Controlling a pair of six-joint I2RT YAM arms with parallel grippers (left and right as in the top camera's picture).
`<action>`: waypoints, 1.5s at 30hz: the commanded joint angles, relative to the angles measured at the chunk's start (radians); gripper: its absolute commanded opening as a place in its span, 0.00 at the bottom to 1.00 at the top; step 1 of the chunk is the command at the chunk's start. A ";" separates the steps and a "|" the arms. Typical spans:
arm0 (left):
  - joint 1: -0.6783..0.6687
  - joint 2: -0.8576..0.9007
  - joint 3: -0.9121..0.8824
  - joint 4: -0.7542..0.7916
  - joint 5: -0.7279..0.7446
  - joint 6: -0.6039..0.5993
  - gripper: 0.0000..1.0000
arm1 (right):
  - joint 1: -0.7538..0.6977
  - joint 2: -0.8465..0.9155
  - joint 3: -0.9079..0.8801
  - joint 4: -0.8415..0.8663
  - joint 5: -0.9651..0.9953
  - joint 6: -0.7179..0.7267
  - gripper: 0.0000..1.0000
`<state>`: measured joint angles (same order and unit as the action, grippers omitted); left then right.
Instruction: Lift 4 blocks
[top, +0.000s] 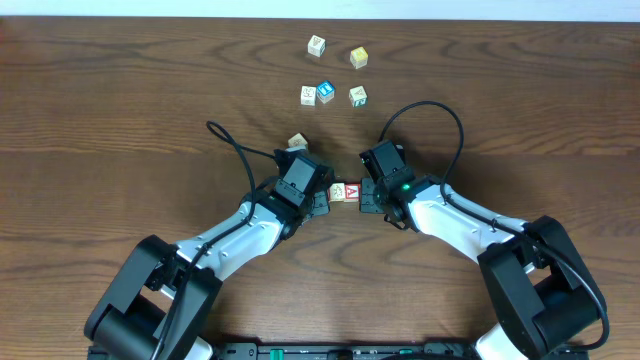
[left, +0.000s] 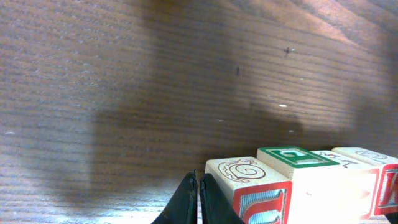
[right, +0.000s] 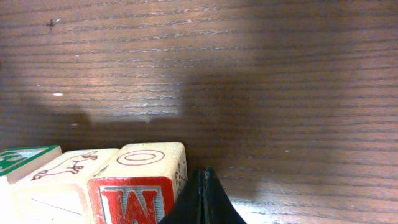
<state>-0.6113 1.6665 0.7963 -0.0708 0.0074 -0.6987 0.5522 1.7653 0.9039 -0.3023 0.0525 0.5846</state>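
Note:
A short row of wooden blocks (top: 345, 191) sits squeezed end to end between my two grippers. In the left wrist view the row starts with a snail-topped block with a red letter face (left: 249, 186), followed by a green-topped block (left: 298, 158) and two more (left: 367, 155). My left gripper (left: 199, 190) is shut and empty, its side pressed against that end block. In the right wrist view my right gripper (right: 204, 186), also shut and empty, presses the red W block (right: 134, 186) at the other end. Dark shadows lie on the table beneath the row.
Loose cubes lie farther back: a cream one (top: 316, 45), a yellow one (top: 358, 57), a pale one (top: 308, 95), a blue-faced one (top: 325, 92) and a green-marked one (top: 357, 96). Another cream cube (top: 297, 142) sits just behind the left arm. Black cables (top: 430, 110) loop over both wrists.

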 joint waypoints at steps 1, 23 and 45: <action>-0.080 -0.016 0.058 0.049 0.287 0.010 0.07 | 0.111 0.002 0.044 0.056 -0.389 0.019 0.01; -0.080 -0.002 0.040 0.050 0.227 0.013 0.07 | 0.111 0.002 0.044 0.060 -0.389 0.019 0.01; -0.080 0.029 0.040 0.049 0.200 0.018 0.07 | 0.111 0.002 0.044 0.058 -0.382 0.020 0.01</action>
<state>-0.6113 1.6894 0.7963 -0.0822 -0.0277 -0.6800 0.5598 1.7664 0.9039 -0.2935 0.0288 0.5854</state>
